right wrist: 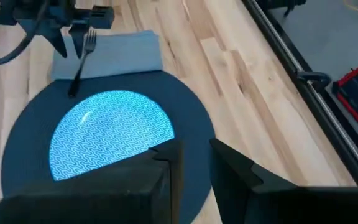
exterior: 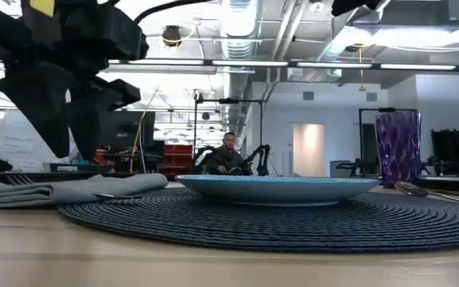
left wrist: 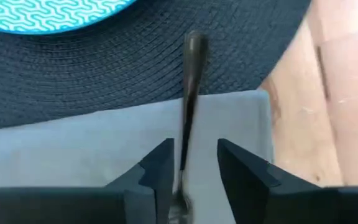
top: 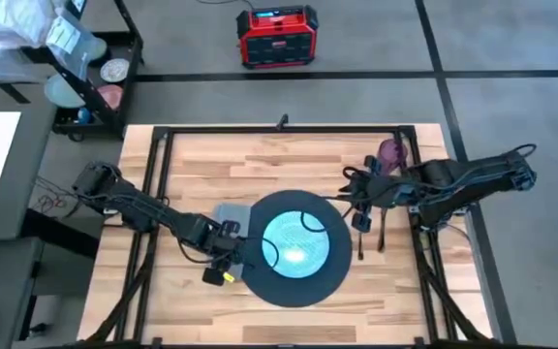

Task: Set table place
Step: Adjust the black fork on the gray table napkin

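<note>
On the wooden table, the dark round mat is lying near the centre, with the teal plate sitting on top of it. The grey napkin is lying flat at the mat's 9 o'clock edge, touching it and partly tucked against its rim.

The left hand is hovering over the napkin, at about 9 o'clock from the plate. Its fingers are parted, standing on either side of the fork without clearly pressing it; the fork is lying across the napkin with its handle end reaching onto the mat. In the right wrist view the fork is showing its tines just beside that hand, handle slanting toward the plate.

The right hand is waiting at 3 o'clock from the mat, fingers released and holding nothing. Two dark utensils are lying side by side just off the mat's 3 o'clock edge, too small to tell apart. The purple cup is standing upright at about 2 o'clock from the plate, beside the right arm.
</note>
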Controlling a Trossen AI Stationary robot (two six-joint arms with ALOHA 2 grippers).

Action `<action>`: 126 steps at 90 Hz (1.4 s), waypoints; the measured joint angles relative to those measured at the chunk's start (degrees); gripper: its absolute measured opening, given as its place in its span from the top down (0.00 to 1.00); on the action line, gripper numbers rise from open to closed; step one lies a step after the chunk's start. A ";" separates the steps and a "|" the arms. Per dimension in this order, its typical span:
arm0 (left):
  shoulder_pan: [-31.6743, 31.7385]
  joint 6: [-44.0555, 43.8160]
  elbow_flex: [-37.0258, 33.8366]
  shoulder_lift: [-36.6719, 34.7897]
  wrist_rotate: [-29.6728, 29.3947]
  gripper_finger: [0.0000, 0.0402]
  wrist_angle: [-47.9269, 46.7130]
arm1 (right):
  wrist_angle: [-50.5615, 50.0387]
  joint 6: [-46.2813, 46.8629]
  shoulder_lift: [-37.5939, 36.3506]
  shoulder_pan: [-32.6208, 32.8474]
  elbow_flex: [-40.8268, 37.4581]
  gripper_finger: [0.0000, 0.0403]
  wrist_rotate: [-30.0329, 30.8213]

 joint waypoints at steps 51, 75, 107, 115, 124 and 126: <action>-0.06 -1.57 -5.86 0.00 1.95 0.87 5.75 | 0.11 -0.12 -0.22 -0.10 0.00 0.85 1.60; -0.54 0.16 -5.21 0.00 0.39 0.87 5.62 | 0.43 -0.23 -0.20 -0.10 0.00 0.85 1.60; -0.53 0.37 -6.19 0.02 -1.42 0.87 5.69 | 0.38 -0.21 -0.20 -0.10 0.00 0.85 1.58; -0.32 0.39 -6.20 0.00 -2.20 0.87 5.59 | 0.40 -0.21 -0.20 -0.10 0.00 0.85 1.58; -0.06 1.46 -6.23 0.00 -2.62 0.87 5.56 | 0.39 -0.21 -0.20 -0.10 0.00 0.85 1.58; -0.06 1.79 -6.23 0.02 -2.66 0.87 5.59 | 0.40 -0.21 -0.20 -0.10 0.02 0.85 1.58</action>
